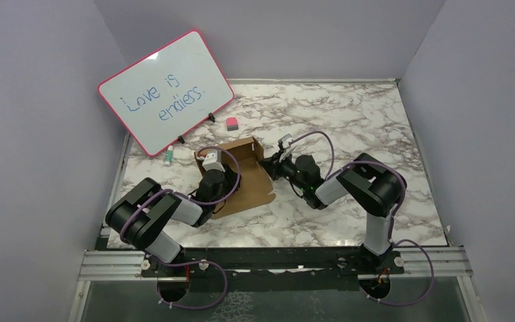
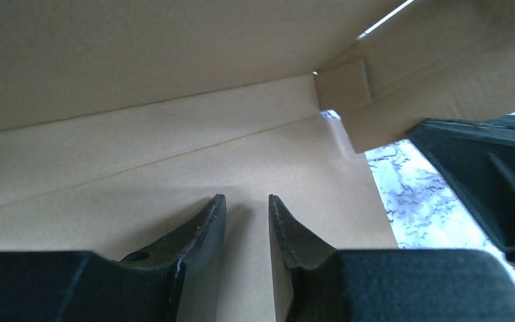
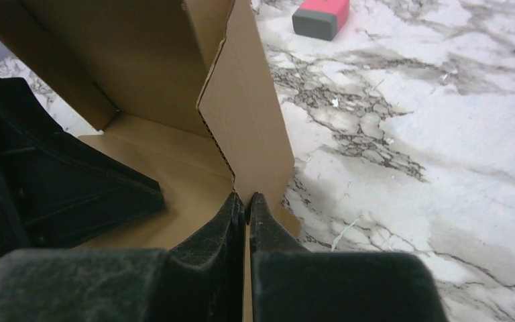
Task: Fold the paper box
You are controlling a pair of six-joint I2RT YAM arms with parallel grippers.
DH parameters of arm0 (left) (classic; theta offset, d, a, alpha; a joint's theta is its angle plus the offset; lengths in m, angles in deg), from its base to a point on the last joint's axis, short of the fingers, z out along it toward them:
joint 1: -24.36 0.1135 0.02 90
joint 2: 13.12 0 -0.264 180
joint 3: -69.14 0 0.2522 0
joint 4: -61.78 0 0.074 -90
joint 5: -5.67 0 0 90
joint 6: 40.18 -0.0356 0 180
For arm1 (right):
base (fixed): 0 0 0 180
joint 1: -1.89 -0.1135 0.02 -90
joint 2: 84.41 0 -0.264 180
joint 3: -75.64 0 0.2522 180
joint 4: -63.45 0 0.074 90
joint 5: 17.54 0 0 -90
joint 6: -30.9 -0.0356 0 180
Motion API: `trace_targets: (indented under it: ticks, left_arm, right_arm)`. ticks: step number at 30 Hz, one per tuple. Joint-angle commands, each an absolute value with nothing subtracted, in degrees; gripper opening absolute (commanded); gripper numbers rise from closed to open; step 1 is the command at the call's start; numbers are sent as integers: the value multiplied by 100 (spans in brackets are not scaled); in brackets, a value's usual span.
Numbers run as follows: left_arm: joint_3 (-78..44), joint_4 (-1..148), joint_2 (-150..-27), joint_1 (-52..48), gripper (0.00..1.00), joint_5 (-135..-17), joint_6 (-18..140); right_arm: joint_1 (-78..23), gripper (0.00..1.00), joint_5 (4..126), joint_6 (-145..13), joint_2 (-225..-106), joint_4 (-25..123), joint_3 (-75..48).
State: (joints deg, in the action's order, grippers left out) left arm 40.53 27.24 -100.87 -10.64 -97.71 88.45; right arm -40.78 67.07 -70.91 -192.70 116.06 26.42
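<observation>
The paper box (image 1: pixel 245 184) is plain brown cardboard, partly folded, with its back wall standing and its floor flat on the marble table. My left gripper (image 1: pixel 216 176) is inside it. In the left wrist view the left gripper (image 2: pixel 247 201) is open by a small gap and holds nothing, low over the box floor (image 2: pixel 174 154) and facing the back wall. My right gripper (image 1: pixel 268 166) is at the box's right side. In the right wrist view the right gripper (image 3: pixel 247 196) is shut on the upright side flap (image 3: pixel 248 127).
A pink-rimmed whiteboard (image 1: pixel 166 90) leans at the back left. A green-capped marker (image 1: pixel 169 155) lies below it. A pink eraser (image 1: pixel 232 123) lies behind the box and also shows in the right wrist view (image 3: pixel 322 17). Grey walls enclose the table (image 1: pixel 362 121).
</observation>
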Motion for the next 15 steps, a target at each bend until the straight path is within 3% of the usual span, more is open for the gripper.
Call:
trace_targets:
  ticks: [1,8,15]
  left_arm:
    - [4131,2967,-10491,-1180,31,-8961,9125]
    - [4095,2708,-10756,-1220,31,-8862,9192]
    - [4080,2667,-10720,-1229,31,-8790,9151]
  right_arm:
    - [-4248,7,6340,-7535,-19823,12511,2700]
    - [-4532,7,6532,-7370,-19605,12027,2667]
    - [-4547,16,6905,-6754,-19683,11660,2550]
